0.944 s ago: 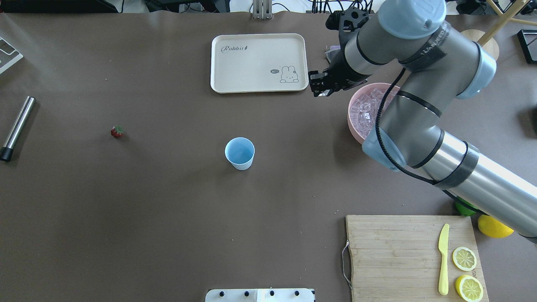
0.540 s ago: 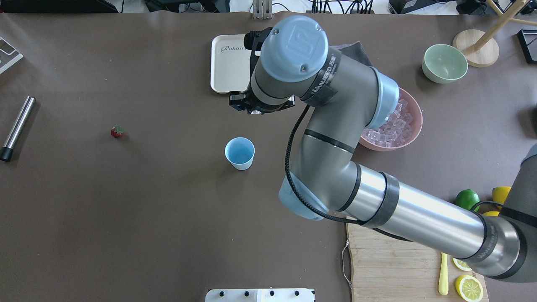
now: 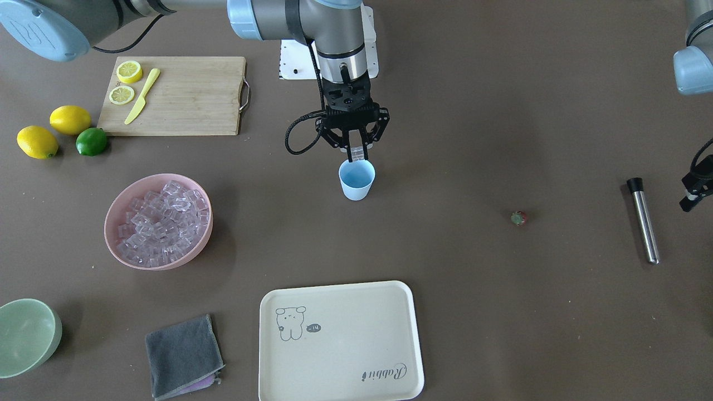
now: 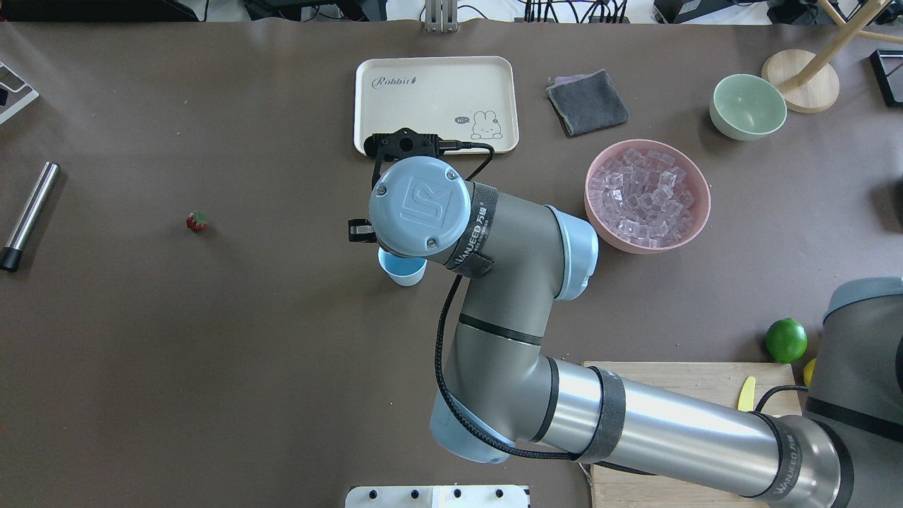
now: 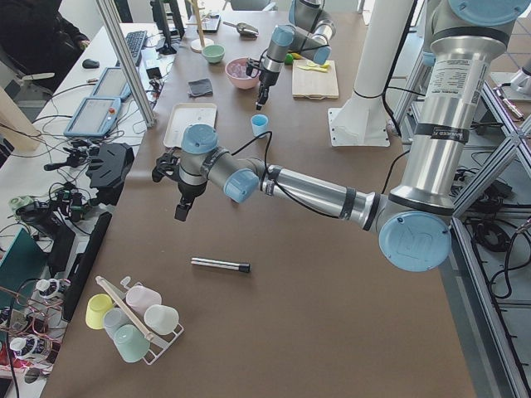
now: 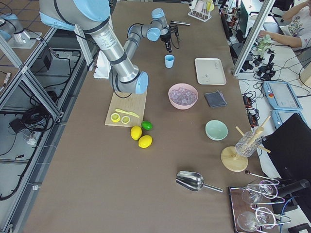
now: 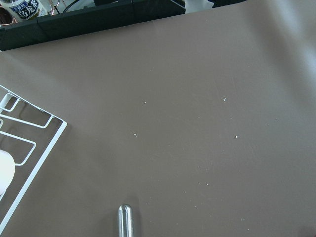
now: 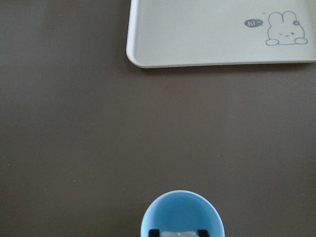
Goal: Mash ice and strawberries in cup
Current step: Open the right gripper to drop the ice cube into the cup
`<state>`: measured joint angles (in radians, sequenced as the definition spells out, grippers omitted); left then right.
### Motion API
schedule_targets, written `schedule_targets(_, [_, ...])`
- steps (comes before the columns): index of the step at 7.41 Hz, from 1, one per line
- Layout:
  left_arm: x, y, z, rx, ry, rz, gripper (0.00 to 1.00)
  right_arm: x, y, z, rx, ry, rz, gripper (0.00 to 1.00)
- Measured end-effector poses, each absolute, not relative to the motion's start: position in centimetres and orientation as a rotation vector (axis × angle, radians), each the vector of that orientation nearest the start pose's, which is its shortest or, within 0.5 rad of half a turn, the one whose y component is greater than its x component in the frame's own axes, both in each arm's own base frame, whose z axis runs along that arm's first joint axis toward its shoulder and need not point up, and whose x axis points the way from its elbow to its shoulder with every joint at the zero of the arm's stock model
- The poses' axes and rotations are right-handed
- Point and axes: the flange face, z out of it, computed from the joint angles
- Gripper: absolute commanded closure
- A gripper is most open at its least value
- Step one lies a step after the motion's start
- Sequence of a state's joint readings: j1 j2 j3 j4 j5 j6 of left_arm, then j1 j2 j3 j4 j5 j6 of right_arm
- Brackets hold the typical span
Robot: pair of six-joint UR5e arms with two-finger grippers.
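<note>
The light-blue cup [image 3: 357, 179] stands mid-table; in the overhead view [image 4: 403, 270] my right wrist half covers it. My right gripper [image 3: 356, 155] hangs just above the cup's rim, shut on one clear ice cube [image 3: 357, 152]. The right wrist view shows that cube [image 8: 177, 233] between the fingertips over the cup's mouth [image 8: 181, 215]. More ice [image 3: 161, 220] fills a pink bowl [image 3: 107, 228]. The small red strawberry [image 3: 518, 218] lies alone on the table, far from both grippers, and shows overhead too [image 4: 197, 221]. My left gripper [image 3: 690, 195] is at the table's end; it is empty, but I cannot tell whether it is open or shut.
A steel rod with a black tip [image 3: 643, 220] lies by the left gripper. A cream rabbit tray [image 3: 340, 340], a grey cloth [image 3: 184, 353] and a pale green bowl [image 3: 25, 334] lie beyond the cup. A cutting board [image 3: 178, 97] holds lemon slices and a yellow knife.
My right arm has swung from the pink ice bowl across to the left and now holds its gripper over the blue cup. The cup and strawberry have not moved.
</note>
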<state>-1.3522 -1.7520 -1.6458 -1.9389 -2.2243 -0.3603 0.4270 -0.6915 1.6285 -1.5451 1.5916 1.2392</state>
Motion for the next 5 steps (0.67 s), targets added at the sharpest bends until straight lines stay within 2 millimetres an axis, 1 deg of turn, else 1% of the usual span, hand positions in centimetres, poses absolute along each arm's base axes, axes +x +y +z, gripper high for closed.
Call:
schedule_targets(2, [5.6, -58.4, 48.9, 0.394, 0.776, 0.069, 0.03, -59.6, -41.3, 10.2, 0.329, -0.875, 0.076, 1.00])
schedule_targets(3, [5.6, -58.3, 48.9, 0.393, 0.777, 0.069, 0.03, -60.0, -41.5, 10.4, 0.325, -0.866, 0.076, 0.97])
schedule_targets(4, [5.6, -58.3, 49.0, 0.391, 0.776, 0.070, 0.03, -60.4, -41.5, 10.7, 0.324, -0.858, 0.074, 0.74])
schedule_targets(5, [5.8, -58.4, 49.1, 0.388, 0.776, 0.071, 0.03, -61.0, -41.6, 11.0, 0.324, -0.853, 0.073, 0.46])
